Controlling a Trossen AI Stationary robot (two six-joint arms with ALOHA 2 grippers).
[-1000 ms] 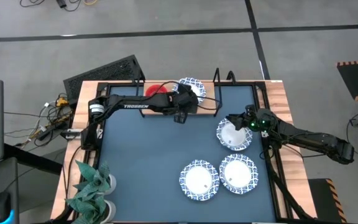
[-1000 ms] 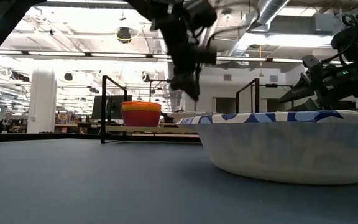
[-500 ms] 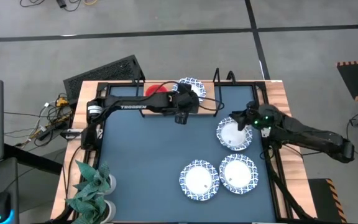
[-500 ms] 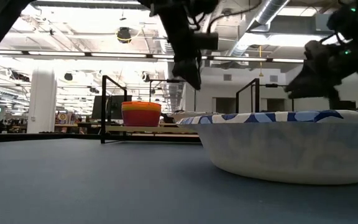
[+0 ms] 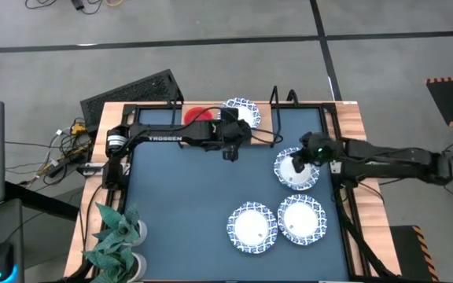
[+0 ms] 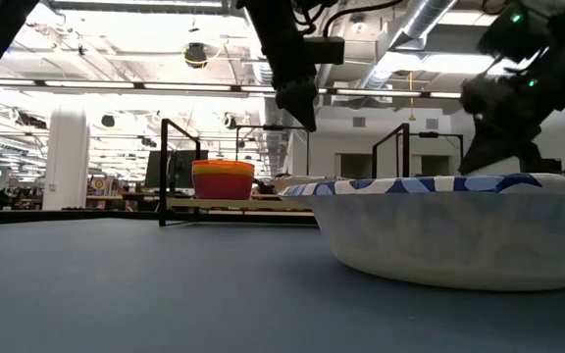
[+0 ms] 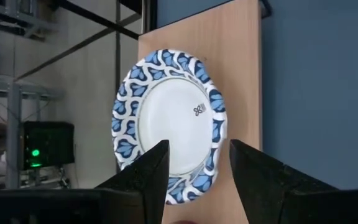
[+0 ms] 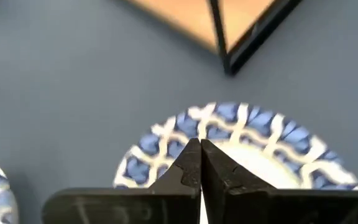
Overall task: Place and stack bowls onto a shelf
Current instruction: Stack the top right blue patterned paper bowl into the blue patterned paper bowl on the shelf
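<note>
Bowls are partly shelved, so you are somewhere near the middle of the job, by my reading. On the shelf [image 5: 289, 118], which runs along the table's far edge, you have a stack of small plastic bowls [image 5: 197, 114] towards its left end (red on top from above, orange and yellow bands showing in the low view; how many are nested I cannot tell). Just beside that stack sits one blue-rimmed white bowl [image 5: 242, 111], flat on the wooden board.

Your left gripper [image 5: 230, 148] hangs above the tabletop just in front of that shelved bowl; its wrist view shows the fingers [image 7: 146, 177] spread apart with nothing between them, so that bowl looks delivered.

Three more patterned bowls wait on the dark blue table [image 5: 179, 204]: one [image 5: 296, 169] near the right edge, and two side by side, [image 5: 252, 226] and [image 5: 302, 218], towards the near right corner.

Your right gripper [image 5: 299, 161] is over the bowl near the right edge. Its wrist view shows the fingertips pressed together, above the bowl's rim, with nothing visibly pinched; you will likely need to part them before taking hold.

Left to do, then: three wide bowls to lift and stack on the shelf
</note>
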